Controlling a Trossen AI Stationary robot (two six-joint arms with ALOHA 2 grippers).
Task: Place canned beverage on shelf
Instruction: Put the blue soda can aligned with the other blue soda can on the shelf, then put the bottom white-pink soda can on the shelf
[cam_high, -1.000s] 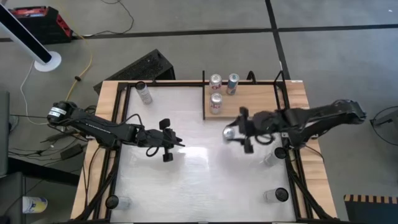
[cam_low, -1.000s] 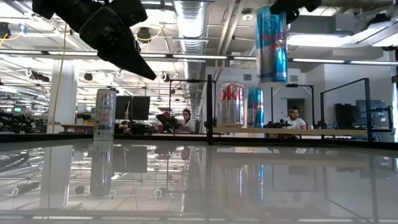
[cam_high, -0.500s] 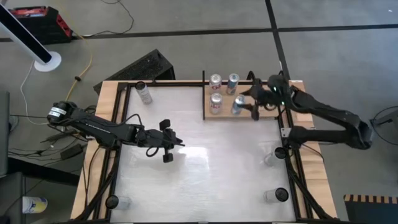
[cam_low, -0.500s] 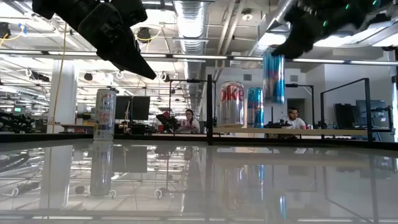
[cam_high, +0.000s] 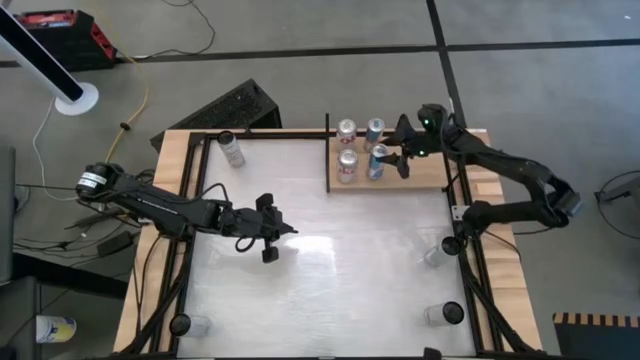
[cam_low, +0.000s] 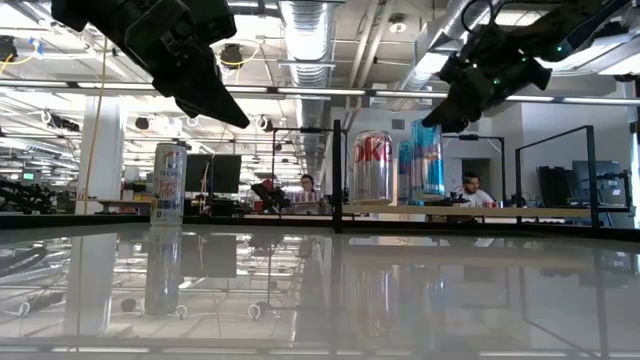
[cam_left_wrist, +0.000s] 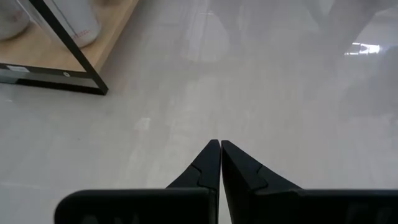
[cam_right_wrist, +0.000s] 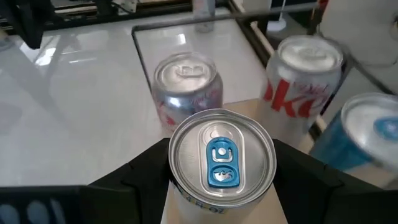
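Observation:
The blue and silver can (cam_low: 427, 158) stands upright in my right gripper (cam_high: 388, 160) over the shelf (cam_high: 425, 172), a light-brown board with black rails at the table's far right. Its silver top with a blue tab (cam_right_wrist: 222, 155) shows at the lower middle of the right wrist view. Three other cans stand on the shelf by their bottoms: a silver one (cam_high: 347, 165), a red-lettered one (cam_high: 347, 128) and a blue one (cam_high: 375, 128). My left gripper (cam_high: 270, 238) is shut and empty above the table's middle left, and also shows in its wrist view (cam_left_wrist: 219, 149). My right gripper pinches the can's upper side wall (cam_right_wrist: 180, 193), just under the rim, between its two fingers (cam_right_wrist: 146, 171). The fingers come slanting down from the table's right. The can is upright with its bottom (cam_low: 427, 193) at or just above the board; I cannot tell whether it touches.
A tall slim can (cam_high: 232, 148) stands at the table's far left. Three more small containers stand near the right rail (cam_high: 435, 250) and the near corners (cam_high: 445, 313), (cam_high: 190, 325). Black frame rails (cam_high: 185, 200) run along the table's sides.
My right gripper has carried the blue can from above the table's middle right toward the far edge and down to the shelf, beside the silver can. The can has stayed upright in the hold.

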